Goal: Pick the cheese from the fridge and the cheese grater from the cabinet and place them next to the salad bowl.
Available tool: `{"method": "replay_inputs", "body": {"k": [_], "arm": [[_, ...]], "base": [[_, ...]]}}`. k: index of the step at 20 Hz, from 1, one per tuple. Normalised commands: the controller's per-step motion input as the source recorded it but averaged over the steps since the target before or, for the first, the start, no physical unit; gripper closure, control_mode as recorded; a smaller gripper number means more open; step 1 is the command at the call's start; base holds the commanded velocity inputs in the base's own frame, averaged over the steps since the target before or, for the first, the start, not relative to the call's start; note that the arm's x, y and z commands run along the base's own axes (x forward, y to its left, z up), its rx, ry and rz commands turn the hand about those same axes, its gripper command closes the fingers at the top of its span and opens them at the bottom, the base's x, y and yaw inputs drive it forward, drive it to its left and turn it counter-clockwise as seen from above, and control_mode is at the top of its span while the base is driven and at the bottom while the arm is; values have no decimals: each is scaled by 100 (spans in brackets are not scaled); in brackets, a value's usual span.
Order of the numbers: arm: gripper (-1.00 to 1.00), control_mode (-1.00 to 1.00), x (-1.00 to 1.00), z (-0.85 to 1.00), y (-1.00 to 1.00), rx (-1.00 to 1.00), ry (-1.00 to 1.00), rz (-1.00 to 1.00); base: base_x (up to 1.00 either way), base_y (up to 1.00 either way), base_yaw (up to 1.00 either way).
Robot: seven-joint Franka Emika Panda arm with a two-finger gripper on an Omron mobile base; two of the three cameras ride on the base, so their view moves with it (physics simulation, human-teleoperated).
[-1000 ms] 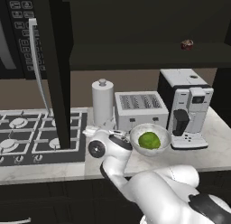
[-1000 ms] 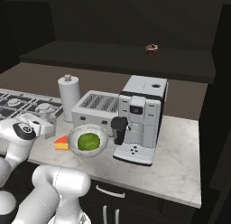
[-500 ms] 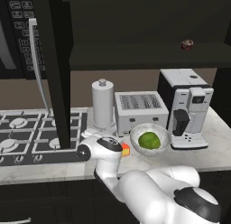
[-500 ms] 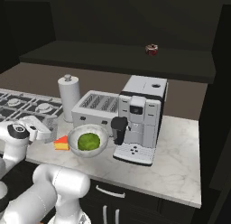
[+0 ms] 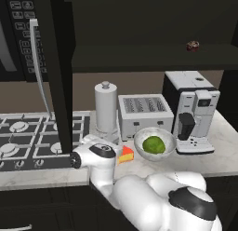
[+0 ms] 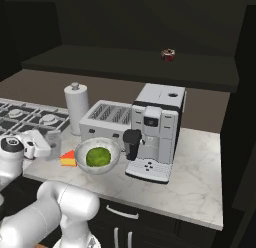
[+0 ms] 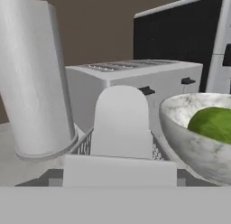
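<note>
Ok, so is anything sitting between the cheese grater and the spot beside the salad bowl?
Only the cheese, lying close by the salad bowl on the side that faces the cheese grater. My gripper and the cheese grater are in the gap in front of the toaster, between the paper towel roll and the bowl.

A glossy white arm [image 5: 139, 197] of rounded, bulbous segments, with dark grey caps at its joints.
</note>
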Motion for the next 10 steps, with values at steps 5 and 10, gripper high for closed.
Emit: {"method": "replay_inputs", "body": {"k": [5, 10], "arm": [[100, -100, -49, -2, 2, -13, -2, -19], [100, -100, -31, -8, -3, -11, 0, -20]], "base": [[0, 0, 0], [0, 0, 0]]}}
